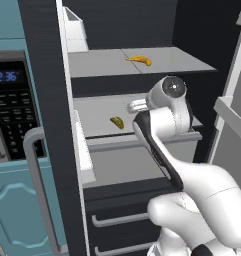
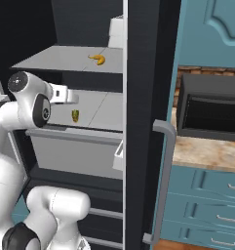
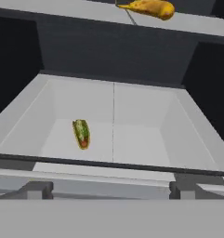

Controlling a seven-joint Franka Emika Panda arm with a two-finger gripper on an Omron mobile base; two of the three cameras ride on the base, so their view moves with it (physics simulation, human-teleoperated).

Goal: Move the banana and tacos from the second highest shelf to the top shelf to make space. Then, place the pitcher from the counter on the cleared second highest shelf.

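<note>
Yellow-orange banana (image 1: 140, 60) is lying on the top shelf (image 1: 187, 62); tacos (image 1: 117, 122) are resting on the second highest shelf (image 1: 94, 117); gripper (image 3: 111, 189) is hovering wide open, empty.

Banana up, tacos below

The yellow-orange banana (image 1: 140, 60) lay upper centre on the top shelf (image 1: 187, 62); the tacos (image 1: 117, 122) (olive-green) sat mid-frame on the second highest shelf (image 1: 99, 112).

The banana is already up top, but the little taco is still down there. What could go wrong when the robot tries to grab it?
1. The tacos lie small and flat on the second highest shelf, so the open pincer might pinch badly and let them slip.
2. The top shelf hangs just above, so the arm could bump its edge when lifting.
3. The banana already rests there near the seam; setting the tacos down close by might nudge it.
</note>
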